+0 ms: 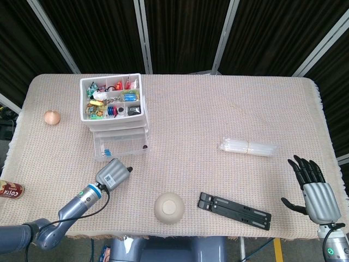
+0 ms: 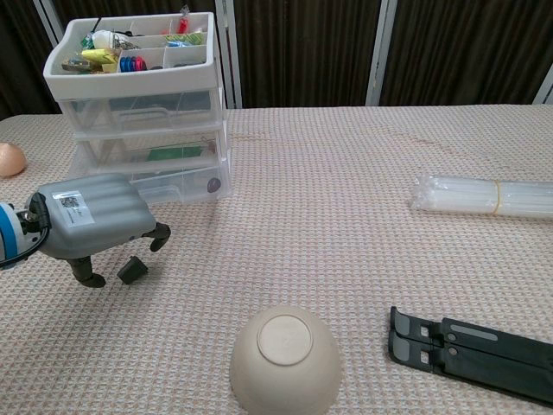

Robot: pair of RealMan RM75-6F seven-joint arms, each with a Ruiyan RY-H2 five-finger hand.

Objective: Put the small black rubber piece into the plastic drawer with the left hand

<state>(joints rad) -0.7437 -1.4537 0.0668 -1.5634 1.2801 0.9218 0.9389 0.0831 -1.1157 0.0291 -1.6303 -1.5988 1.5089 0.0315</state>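
Woven beige tablecloth point(image 1: 207, 114), dark curtains point(image 1: 180, 33) behind, left hand point(image 2: 91, 226) fingers apart over rubber piece point(image 2: 130, 271)

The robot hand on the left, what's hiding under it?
Under the left robot hand a small black rubber piece sits on the table cloth, between the fingers. Whether a finger touches it is unclear; the cloth beneath the palm is covered.

We see the drawer unit point(image 1: 115, 116) near the table's point(image 1: 207, 114) back-left corner. The bowl point(image 1: 169, 208) sits at the front edge, the stand point(image 1: 234, 210) to its right.
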